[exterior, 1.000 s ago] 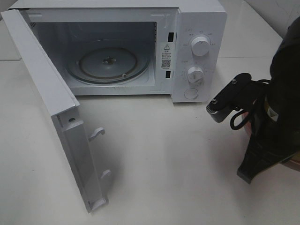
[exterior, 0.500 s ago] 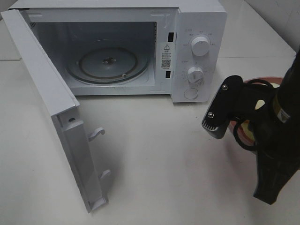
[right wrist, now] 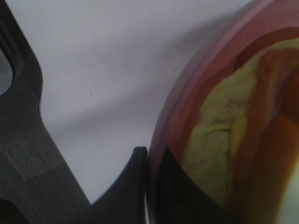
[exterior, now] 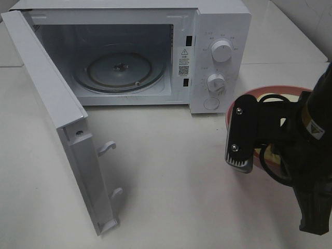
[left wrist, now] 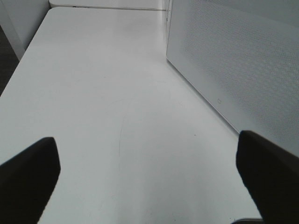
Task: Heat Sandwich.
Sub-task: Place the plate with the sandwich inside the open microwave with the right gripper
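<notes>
White table: microwave at the rear, door swung wide open to the left, glass turntable visible inside. I note the pink plate to the right of the microwave, under the right arm. The sandwich lies on that plate. Right gripper is pinched closed on the plate's rim. Left gripper hangs over the table beside the microwave, jaws wide apart, holding nothing.

Sandwich lying on its plate, off to the right of the oven.
We saw the sandwich lying flat on the round pink plate, close up against the rim. Its near edge showed pale yellow-green with an orange-pink band beside it. In the high view we could make out almost none of it. The plate lay just right of the microwave front.
</notes>
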`<act>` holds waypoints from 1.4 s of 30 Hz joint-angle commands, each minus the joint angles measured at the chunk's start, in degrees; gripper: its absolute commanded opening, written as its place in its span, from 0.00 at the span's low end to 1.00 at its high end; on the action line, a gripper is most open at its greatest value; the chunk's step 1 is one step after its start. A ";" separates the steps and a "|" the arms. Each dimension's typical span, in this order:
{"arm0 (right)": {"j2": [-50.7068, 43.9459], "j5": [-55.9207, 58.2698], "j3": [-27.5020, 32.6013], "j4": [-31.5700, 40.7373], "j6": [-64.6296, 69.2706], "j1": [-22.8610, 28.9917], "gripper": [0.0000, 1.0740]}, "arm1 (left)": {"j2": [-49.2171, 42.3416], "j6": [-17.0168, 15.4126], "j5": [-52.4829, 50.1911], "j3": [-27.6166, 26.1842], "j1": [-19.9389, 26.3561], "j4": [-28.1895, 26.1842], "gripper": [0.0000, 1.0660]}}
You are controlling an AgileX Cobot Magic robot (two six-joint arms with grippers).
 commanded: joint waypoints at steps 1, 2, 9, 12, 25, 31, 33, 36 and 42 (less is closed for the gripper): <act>-0.80 -2.01 0.06 -0.40 -4.53 0.23 0.01 | -1.09 -0.34 -0.57 0.00 0.00 -0.23 0.92; -0.80 -2.64 0.06 0.11 -6.02 0.23 0.01 | -1.09 -0.34 -0.57 0.00 0.00 -0.23 0.92; -0.80 -6.76 0.06 3.09 -18.79 0.23 0.02 | -1.09 -0.34 -0.57 0.00 0.00 -0.23 0.92; -0.80 -7.91 0.06 3.55 -22.46 0.23 0.02 | -1.09 -0.34 -0.57 0.00 0.00 -0.23 0.92; -0.80 -15.93 0.06 4.76 -37.07 0.23 0.03 | -1.09 -0.34 -0.57 0.00 0.00 -0.23 0.92; -0.80 -17.25 0.06 4.98 -36.61 0.23 0.02 | -1.09 -0.34 -0.57 0.00 0.00 -0.23 0.92; -0.80 -17.13 0.06 4.98 -38.33 0.23 0.02 | -1.09 -0.34 -0.57 0.00 0.00 -0.23 0.92; -0.80 -16.73 0.06 5.96 -44.00 0.23 0.02 | -1.09 -0.34 -0.57 0.00 0.00 -0.23 0.92; -0.80 -16.79 0.06 9.45 -53.51 0.06 0.02 | -1.09 -0.34 -0.57 0.00 0.00 -0.23 0.92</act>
